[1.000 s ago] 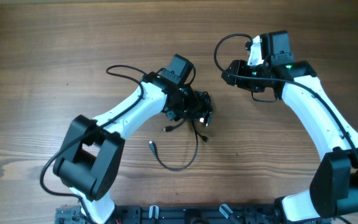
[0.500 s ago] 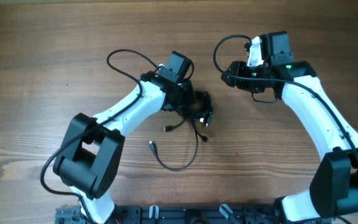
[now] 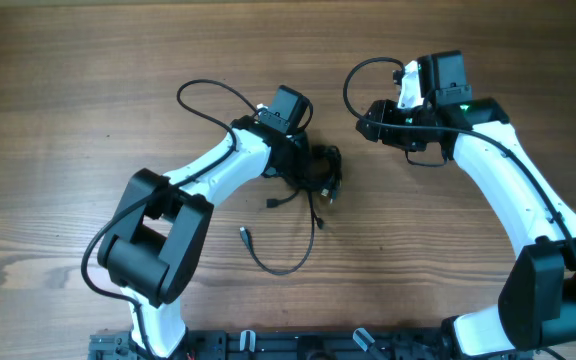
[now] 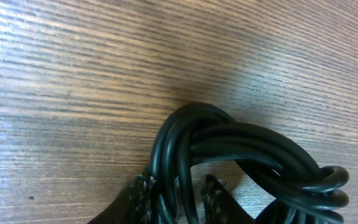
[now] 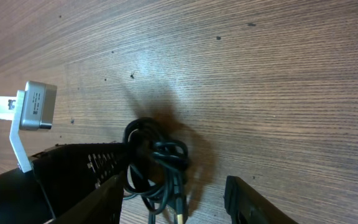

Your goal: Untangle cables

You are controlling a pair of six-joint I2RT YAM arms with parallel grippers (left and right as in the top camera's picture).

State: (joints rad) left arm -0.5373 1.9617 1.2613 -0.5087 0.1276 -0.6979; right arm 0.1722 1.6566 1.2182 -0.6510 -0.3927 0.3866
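Observation:
The cables (image 3: 324,172) are thin black cords bunched in a knot at the table's middle. A loose loop (image 3: 286,266) trails toward the front, with a small plug end (image 3: 244,236). My left gripper (image 3: 306,165) is closing on the bunch. In the left wrist view several strands (image 4: 241,146) run between its fingers (image 4: 180,198). My right gripper (image 3: 366,118) is open and empty, to the right of the bunch and behind it. In the right wrist view the bunch (image 5: 156,152) lies ahead between the spread fingers (image 5: 173,182).
A thicker black wire (image 3: 200,92) loops off the left arm behind it. Another (image 3: 354,80) arcs off the right arm. The wooden table (image 3: 68,150) extends all round. A black rail (image 3: 298,345) runs along the front edge.
My left arm has shifted slightly toward the back right, still on the bunch, and its own wire loop moved with it. The right arm has not moved.

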